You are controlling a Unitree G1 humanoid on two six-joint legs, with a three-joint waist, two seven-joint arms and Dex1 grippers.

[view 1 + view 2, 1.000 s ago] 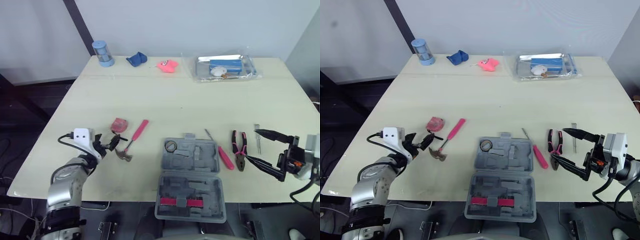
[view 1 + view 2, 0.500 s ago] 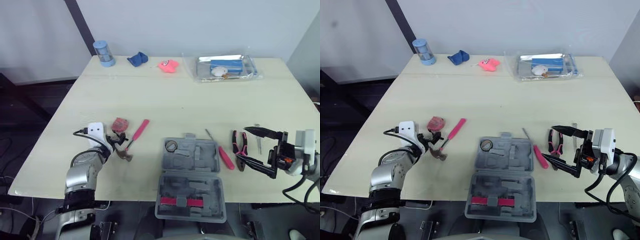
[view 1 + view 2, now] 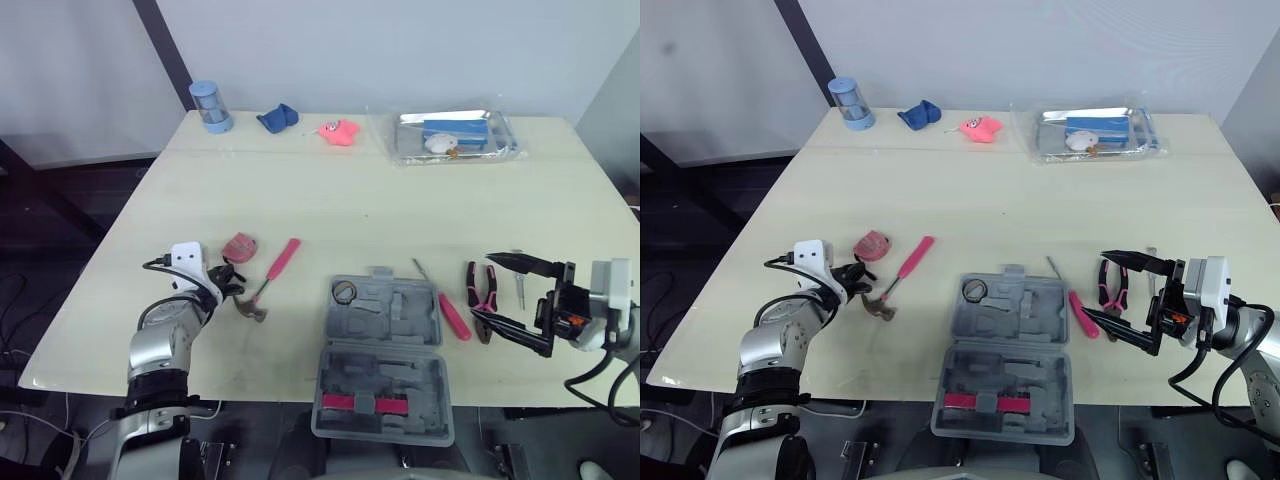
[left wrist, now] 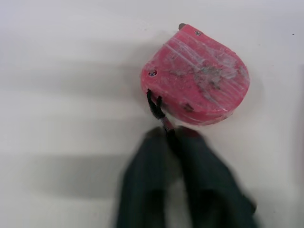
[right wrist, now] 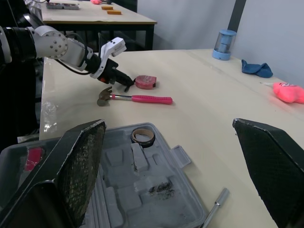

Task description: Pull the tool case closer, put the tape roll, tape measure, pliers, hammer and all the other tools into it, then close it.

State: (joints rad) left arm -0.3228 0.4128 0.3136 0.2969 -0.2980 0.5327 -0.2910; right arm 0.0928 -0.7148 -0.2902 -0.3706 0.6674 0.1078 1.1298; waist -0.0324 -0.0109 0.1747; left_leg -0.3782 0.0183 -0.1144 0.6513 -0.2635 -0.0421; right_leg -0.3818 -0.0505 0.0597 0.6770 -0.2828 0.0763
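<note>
The grey tool case [image 3: 402, 311] lies open at the middle of the table's [image 3: 350, 190] front edge, its lid half hanging towards the robot. The tape roll [image 3: 343, 292] sits in the far left corner of the tray. Left of the case, the pink-handled hammer [image 3: 266, 283] lies on a slant, and the red tape measure [image 4: 197, 83] lies just beyond its head. The left gripper [image 4: 171, 137] is low over the table there, its fingers clenched on the tape measure's black strap. Right of the case lie a pink-handled screwdriver [image 3: 449, 313] and then the pliers [image 3: 469, 283], all flat on the table. The right gripper [image 3: 485, 288] hovers by the front right edge with its fingers spread wide, side by side, just beside the pliers.
</note>
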